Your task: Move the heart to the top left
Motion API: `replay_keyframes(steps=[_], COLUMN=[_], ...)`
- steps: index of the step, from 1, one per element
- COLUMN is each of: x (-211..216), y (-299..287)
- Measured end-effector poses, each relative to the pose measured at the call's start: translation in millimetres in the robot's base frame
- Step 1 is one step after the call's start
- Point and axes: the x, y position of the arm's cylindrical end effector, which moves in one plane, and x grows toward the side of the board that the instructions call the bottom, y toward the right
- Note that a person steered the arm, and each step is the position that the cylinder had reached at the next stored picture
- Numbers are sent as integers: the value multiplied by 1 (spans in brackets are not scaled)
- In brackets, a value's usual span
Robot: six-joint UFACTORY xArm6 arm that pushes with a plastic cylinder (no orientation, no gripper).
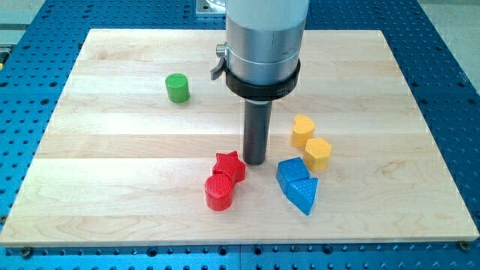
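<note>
My tip [254, 161] is the lower end of a straight dark rod; there is no claw on this arm, so nothing to stand apart or together, and no claw state can be told. The tip rests on the pale wooden bench [112, 187], just to the view's right of the red star-shaped plastic block [229, 166], close enough that I cannot tell whether they touch.

The yellow heart-shaped plastic block [303, 130] is the task's thing. Taking my tip as the landmark, the heart lies to the view's right and a little toward the view's top, near but apart. A yellow many-sided plastic block [318, 152] sits just beside the heart, on its lower right, seemingly touching. The heart's notch seems to face up and left toward the view's top, its long axis running roughly from top-left to bottom-right, though this is small and hard to be sure of.

The top-left goal lies on the same side of the heart as my tip. By my judgement the tip is on the wrong side: it would need to get round to the heart's lower right, near the yellow neighbour, to push it there.

Below-right of the tip sit two blue angular plastic blocks [297, 184]; below-left, a red cylinder [219, 193]; far up-left, a green cylinder [178, 88].
</note>
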Motion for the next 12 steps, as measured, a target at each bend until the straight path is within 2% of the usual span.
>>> replay_keyframes(steps=[1, 3, 4, 5, 6, 7, 8, 9, 10, 11, 12], x=[-26, -60, -57, -120, -64, 42, 60, 13, -8, 54, 89], y=[0, -36, 30, 79, 124, 135, 82, 67, 78, 92, 130])
